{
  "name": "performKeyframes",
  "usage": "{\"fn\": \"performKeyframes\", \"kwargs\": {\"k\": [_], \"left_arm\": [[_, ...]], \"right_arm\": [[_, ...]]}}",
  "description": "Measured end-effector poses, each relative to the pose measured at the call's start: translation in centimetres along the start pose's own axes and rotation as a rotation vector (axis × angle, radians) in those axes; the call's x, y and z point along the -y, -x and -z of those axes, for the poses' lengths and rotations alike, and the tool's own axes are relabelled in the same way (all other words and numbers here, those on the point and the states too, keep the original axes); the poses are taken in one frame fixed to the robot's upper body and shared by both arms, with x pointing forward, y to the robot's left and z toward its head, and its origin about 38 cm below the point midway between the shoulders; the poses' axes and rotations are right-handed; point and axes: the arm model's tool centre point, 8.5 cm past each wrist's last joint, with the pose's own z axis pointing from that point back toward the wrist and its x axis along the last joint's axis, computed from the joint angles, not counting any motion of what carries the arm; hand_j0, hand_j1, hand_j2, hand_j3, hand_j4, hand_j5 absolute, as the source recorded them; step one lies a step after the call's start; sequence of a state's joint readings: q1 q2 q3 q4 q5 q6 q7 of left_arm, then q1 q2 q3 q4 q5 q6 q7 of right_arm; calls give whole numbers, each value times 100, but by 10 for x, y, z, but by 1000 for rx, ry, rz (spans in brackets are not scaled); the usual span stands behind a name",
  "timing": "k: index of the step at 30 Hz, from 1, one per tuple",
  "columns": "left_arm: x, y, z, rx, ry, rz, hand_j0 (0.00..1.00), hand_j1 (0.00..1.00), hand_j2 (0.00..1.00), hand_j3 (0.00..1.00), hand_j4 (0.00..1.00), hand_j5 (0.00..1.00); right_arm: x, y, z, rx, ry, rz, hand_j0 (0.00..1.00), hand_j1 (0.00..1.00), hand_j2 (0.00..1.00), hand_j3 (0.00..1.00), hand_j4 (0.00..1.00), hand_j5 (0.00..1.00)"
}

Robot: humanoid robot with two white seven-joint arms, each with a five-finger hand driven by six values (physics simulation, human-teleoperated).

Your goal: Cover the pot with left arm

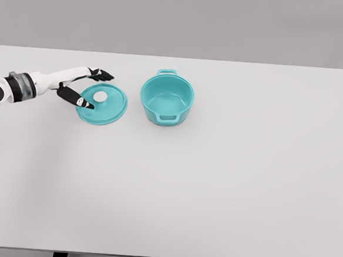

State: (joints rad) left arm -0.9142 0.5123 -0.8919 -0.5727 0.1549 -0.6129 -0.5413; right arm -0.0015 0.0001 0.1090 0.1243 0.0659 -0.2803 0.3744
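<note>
Left hand [87, 88] hovering at teal lid [102, 103], fingers spread, gripping nothing. Lid lying flat just left of open teal pot [167, 99]. Risk: fingers missing small white knob [101, 95], lid sliding or tilting against pot rim.

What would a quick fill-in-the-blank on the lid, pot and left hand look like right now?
1. The lid lies flat on the table, to the ____ of the pot in the picture.
2. The pot is ____ inside.
3. The white knob sits at the lid's ____.
4. The left hand, fingers spread around the lid's left edge, has not yet ____ the lid.

Missing words: left; empty; centre; lifted
</note>
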Motion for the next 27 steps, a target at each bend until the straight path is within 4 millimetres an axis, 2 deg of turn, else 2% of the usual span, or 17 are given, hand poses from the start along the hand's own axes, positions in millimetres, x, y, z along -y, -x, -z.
{"fn": "performKeyframes", "kwargs": {"k": [14, 20, 21, 22, 27], "left_arm": [[7, 1, 4, -1, 7, -13, 79, 79, 79, 79, 79, 79], [9, 3, 3, 1, -2, -31, 71, 71, 71, 71, 71, 71], [10, 3, 3, 2, -3, -33, 64, 64, 64, 64, 64, 64], [10, 3, 3, 2, -2, -32, 63, 63, 63, 63, 63, 63], [16, 5, 3, 12, -27, -75, 60, 60, 60, 60, 60, 60]], "right_arm": [[0, 0, 0, 0, 0, 0, 100, 100, 100, 100, 100, 100], [0, 0, 0, 0, 0, 0, 100, 100, 100, 100, 100, 100], [0, 0, 0, 0, 0, 0, 100, 100, 100, 100, 100, 100], [0, 0, 0, 0, 0, 0, 100, 100, 100, 100, 100, 100], [0, 0, 0, 0, 0, 0, 100, 100, 100, 100, 100, 100]]}}
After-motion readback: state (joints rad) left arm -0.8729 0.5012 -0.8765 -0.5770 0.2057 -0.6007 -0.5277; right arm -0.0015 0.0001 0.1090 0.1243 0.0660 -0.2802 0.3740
